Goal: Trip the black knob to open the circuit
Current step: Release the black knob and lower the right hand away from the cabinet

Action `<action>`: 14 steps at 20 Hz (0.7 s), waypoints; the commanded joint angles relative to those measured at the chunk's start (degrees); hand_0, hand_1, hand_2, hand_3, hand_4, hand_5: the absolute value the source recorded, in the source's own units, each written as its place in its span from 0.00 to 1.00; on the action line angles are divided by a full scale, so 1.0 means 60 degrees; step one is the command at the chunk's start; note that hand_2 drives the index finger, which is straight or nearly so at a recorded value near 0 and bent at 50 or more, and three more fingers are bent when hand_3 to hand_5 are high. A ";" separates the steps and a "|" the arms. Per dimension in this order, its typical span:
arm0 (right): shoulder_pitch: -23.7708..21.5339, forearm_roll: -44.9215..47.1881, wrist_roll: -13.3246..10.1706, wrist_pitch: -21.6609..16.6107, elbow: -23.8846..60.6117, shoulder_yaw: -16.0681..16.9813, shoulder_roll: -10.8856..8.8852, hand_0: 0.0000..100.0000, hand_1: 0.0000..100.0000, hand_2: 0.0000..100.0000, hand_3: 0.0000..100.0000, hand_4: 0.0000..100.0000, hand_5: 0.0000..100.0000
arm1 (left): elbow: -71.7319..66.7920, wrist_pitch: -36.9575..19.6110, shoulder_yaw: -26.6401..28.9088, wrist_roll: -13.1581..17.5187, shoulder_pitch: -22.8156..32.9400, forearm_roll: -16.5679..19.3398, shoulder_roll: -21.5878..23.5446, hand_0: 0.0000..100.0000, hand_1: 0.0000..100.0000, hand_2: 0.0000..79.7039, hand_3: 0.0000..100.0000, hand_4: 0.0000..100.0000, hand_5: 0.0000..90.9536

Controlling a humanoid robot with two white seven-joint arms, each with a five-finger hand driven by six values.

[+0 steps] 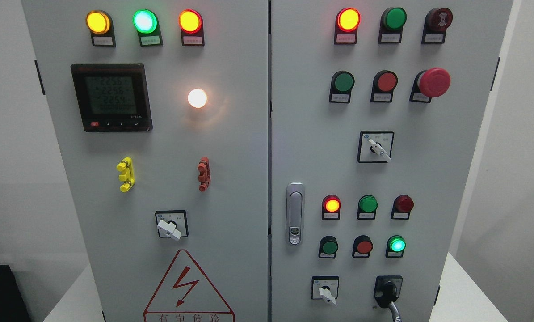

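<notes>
You're facing a pale grey cabinet [231, 134] with lamps glowing amber [98, 22], green [144, 21] and orange-red [190, 20] across the upper left, and a white lamp [197, 98] below them. Mid-left sit a yellow clip [126, 174] and a red-brown clip [203, 174]. The black knob [388, 289] is at lower right, the red mushroom button [434, 82] upper right, and a red-outlined warning triangle [187, 290] at bottom

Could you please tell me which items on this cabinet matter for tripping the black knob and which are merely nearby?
For the job:
- black knob, bottom right of the right door

Merely nearby:
- three white selector switches
- red mushroom button
- digital meter
- door latch

Neither robot hand is in view.
</notes>
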State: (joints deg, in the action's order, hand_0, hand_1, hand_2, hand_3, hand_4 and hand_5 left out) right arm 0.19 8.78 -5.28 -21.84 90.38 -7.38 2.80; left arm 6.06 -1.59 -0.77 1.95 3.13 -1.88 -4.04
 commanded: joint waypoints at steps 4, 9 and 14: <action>0.0247 -0.0086 0.0294 -0.0168 0.0522 -0.0425 0.0075 0.91 0.81 0.00 1.00 0.95 0.92 | 0.0001 -0.0014 0.0012 -0.0002 -0.0023 -0.0023 -0.0015 0.12 0.39 0.00 0.00 0.00 0.00; 0.0232 -0.0071 0.0294 -0.0168 0.0522 -0.0396 0.0060 0.91 0.81 0.00 1.00 0.95 0.92 | 0.0001 -0.0014 0.0012 -0.0002 -0.0038 -0.0023 -0.0015 0.12 0.39 0.00 0.00 0.00 0.00; 0.0218 -0.0071 0.0236 -0.0168 0.0522 -0.0366 0.0060 0.91 0.81 0.00 1.00 0.95 0.92 | 0.0001 -0.0014 0.0012 -0.0002 -0.0023 -0.0023 -0.0015 0.12 0.39 0.00 0.00 0.00 0.00</action>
State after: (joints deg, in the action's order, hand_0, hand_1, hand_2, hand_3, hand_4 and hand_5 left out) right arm 0.19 8.82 -5.49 -21.80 90.39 -7.38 2.80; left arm 6.06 -1.59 -0.78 1.95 3.13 -1.88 -4.04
